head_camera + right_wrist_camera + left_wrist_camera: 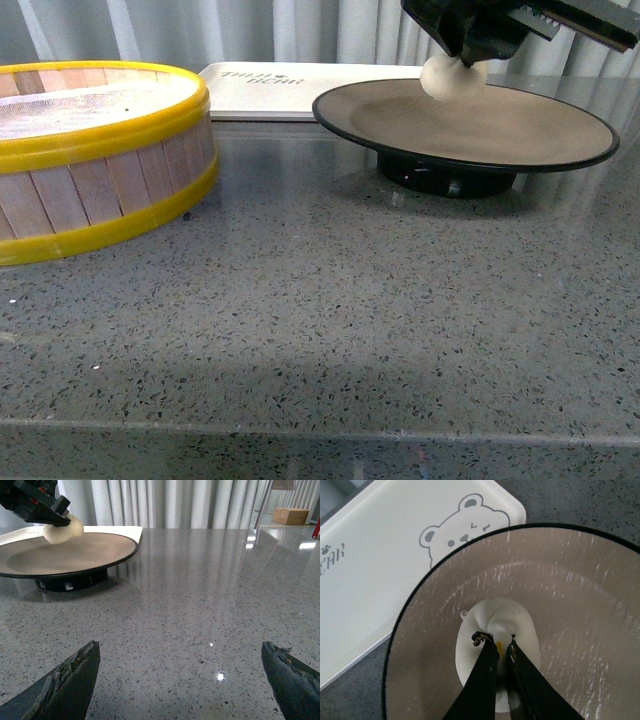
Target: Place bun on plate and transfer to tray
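Note:
My left gripper is shut on the small white bun, pinching its pleated top, and holds it just over the far part of the tan-brown plate. The left wrist view shows the bun between the black fingers, above the plate's inside. The off-white tray with a bear print lies behind the plate, partly under its rim. My right gripper is open and empty over bare countertop, to the right of the plate, with the bun in view.
A yellow-rimmed wooden steamer basket stands at the left on the grey speckled countertop. A curtain hangs behind the table. A cardboard box sits far off to the right.

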